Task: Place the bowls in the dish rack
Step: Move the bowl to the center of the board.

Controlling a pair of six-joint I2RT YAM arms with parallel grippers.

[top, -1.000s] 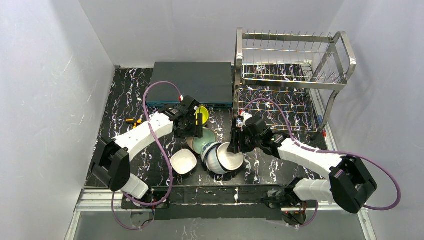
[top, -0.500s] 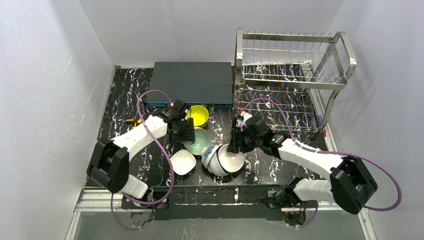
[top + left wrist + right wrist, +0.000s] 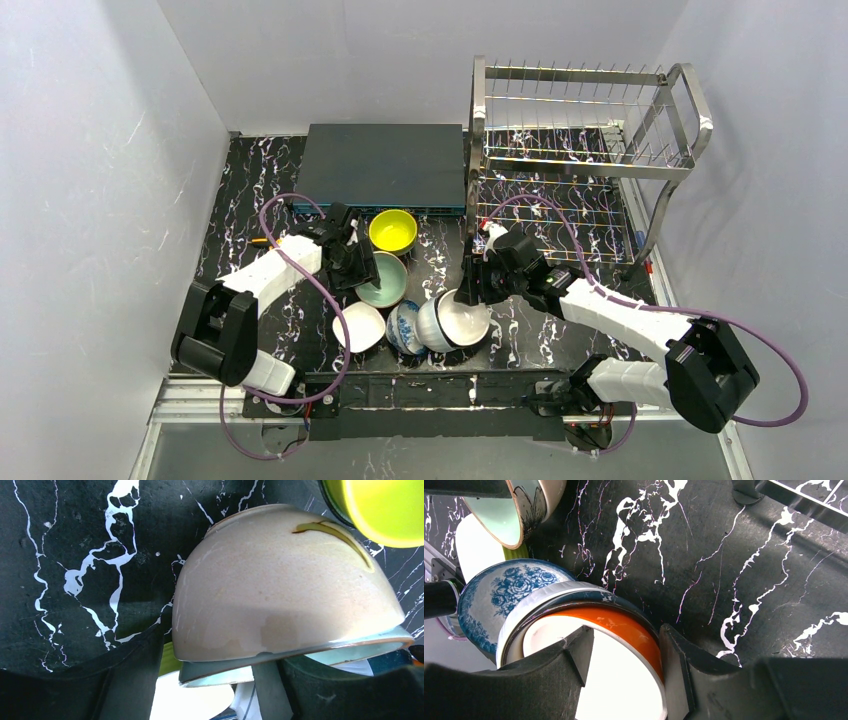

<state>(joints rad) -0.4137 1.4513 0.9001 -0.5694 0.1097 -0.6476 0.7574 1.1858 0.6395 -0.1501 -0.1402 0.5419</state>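
Note:
Several bowls sit at the table's front. My left gripper [image 3: 352, 264] [image 3: 210, 655] is at the left rim of a tan bowl with a pale green inside [image 3: 385, 282] [image 3: 280, 590]. One finger is outside its wall and the other runs under the rim, so contact is hidden. My right gripper [image 3: 472, 287] [image 3: 626, 640] straddles the wall of an orange bowl [image 3: 460, 320] [image 3: 629, 625] nested in a dark-rimmed white one [image 3: 531, 607]. A gap shows beside its inner finger. A yellow bowl [image 3: 393, 230], a white bowl [image 3: 362, 326] and a blue floral bowl [image 3: 405, 328] [image 3: 499, 595] lie loose. No bowl shows in the dish rack [image 3: 585, 150].
A flat dark grey-blue box [image 3: 385, 165] lies at the back, left of the rack. White walls close in on both sides. The rack's near foot [image 3: 744, 492] stands just beyond my right gripper.
My left arm has swung left and its jaws have narrowed. The pale green bowl shifted left with it. The blue floral bowl slid left. The right arm barely moved.

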